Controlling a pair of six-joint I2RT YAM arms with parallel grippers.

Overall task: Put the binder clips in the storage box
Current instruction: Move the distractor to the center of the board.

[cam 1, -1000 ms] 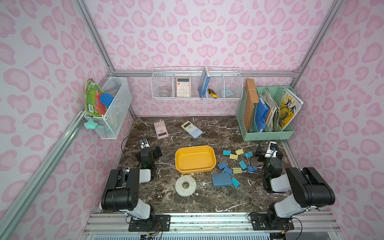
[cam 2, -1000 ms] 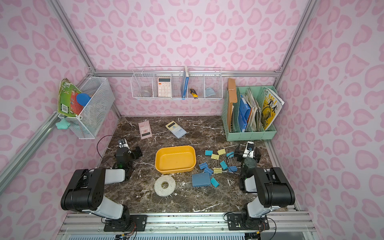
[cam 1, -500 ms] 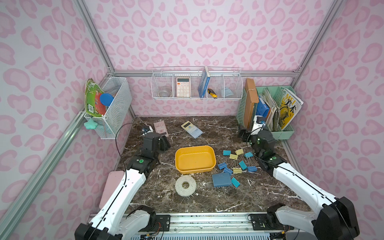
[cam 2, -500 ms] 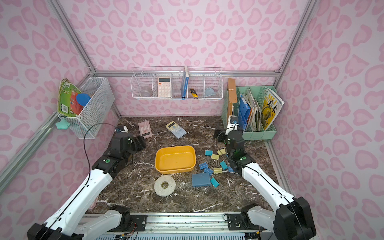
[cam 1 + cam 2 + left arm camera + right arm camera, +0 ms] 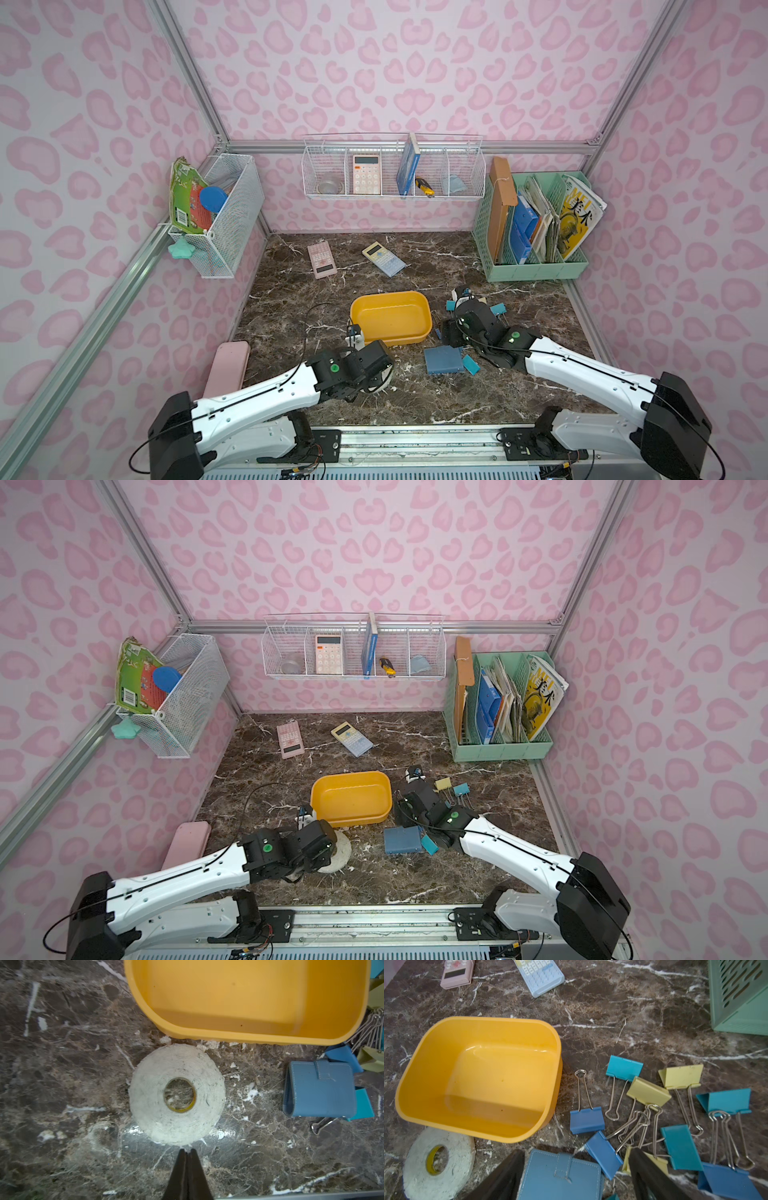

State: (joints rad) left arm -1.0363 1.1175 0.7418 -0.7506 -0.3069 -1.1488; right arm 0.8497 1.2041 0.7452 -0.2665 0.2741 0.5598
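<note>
From my console I take in the dark marble table (image 5: 415, 266) first, then the storage box (image 5: 409, 336) in the middle of it. It sits upright with nothing inside, so I judge that the task is at its very first step: reaching for the opening pick. Just beside the box's near edge lies a white tape roll (image 5: 207, 1093), and on the right arm's side of that is a slate-blue wallet (image 5: 443, 360); neither belongs in the box. The binder clips (image 5: 649, 1092) are all on the table, scattered on the right arm's side of the box and near it, with their wire handles tangled across one another. In both top views the right wrist hides part of the pile. The right gripper (image 5: 576, 1153) hangs low over the near end of the pile with its jaws spread wide and nothing between the pads. The gap straddles the wallet's corner and one dark blue clip (image 5: 604, 1154), which touches the wallet. The left gripper (image 5: 187, 1150) is pressed closed on nothing, its tips just beside the tape roll. As I see it, the next move calls for centring on that blue clip alone — clear of the wallet and the crossed handles — before I squeeze, lift and carry it over the rim.
</note>
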